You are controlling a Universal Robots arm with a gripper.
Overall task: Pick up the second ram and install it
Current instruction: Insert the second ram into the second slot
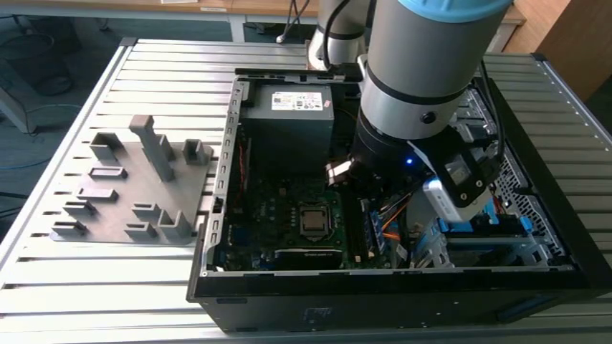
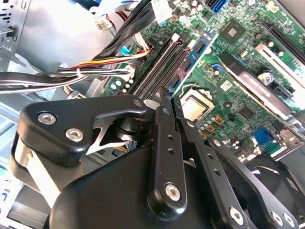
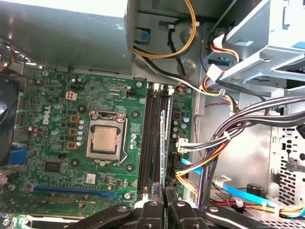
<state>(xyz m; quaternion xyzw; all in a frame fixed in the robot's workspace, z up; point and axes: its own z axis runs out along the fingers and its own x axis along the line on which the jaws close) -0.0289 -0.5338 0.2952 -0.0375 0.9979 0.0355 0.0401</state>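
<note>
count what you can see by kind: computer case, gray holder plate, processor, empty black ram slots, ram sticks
computer case: 1
gray holder plate: 1
processor: 1
empty black ram slots: 2
ram sticks: 2, the second ram, edge-on between the fingers of the pincer, and one in a slot beside it
total: 7
</note>
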